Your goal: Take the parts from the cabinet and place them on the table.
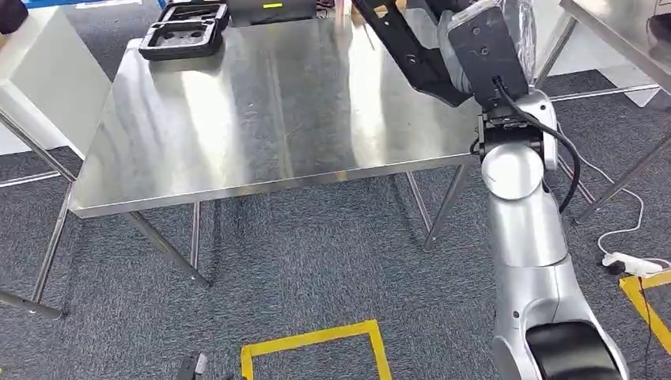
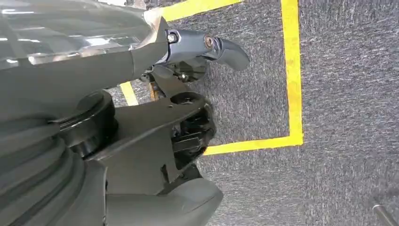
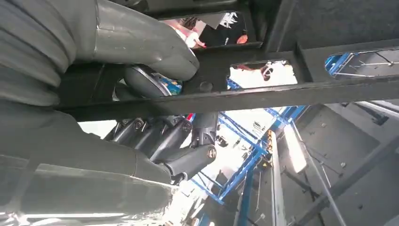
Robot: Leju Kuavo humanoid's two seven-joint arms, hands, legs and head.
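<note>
Right arm [image 1: 528,237], nearest the head view, rises past the near right corner of the worktop [image 1: 261,111] and carries a black part [image 1: 411,47] over that corner. The right hand [image 3: 155,136] grips this part: in the right wrist view its dark fingers [image 3: 183,141] curl under a black bar of the frame [image 3: 263,94] while the thumb [image 3: 155,52] presses from the other side. The part is therefore off the cabinet, held above the worktop's right edge and not yet resting on the steel.

Two like black frames [image 1: 183,30] already lie stacked at the far left corner of the worktop, well apart from the carried part.

The left hand [image 2: 188,94] hangs over grey carpet and yellow floor tape [image 2: 291,70]; its fingers sit apart, the one finger plainly seen [image 2: 226,49] reaching out straight, and nothing is seen in it.

Step in hand, as judged: setting the part down. To do it well, the arm should carry the part farther in from the worktop's right edge so that its whole frame is over steel, level it, lower until it bears on the surface, and only then loosen the fingers from under the bar. Releasing near the edge risks the part tipping off; bare steel lies between the stack and the right edge.
</note>
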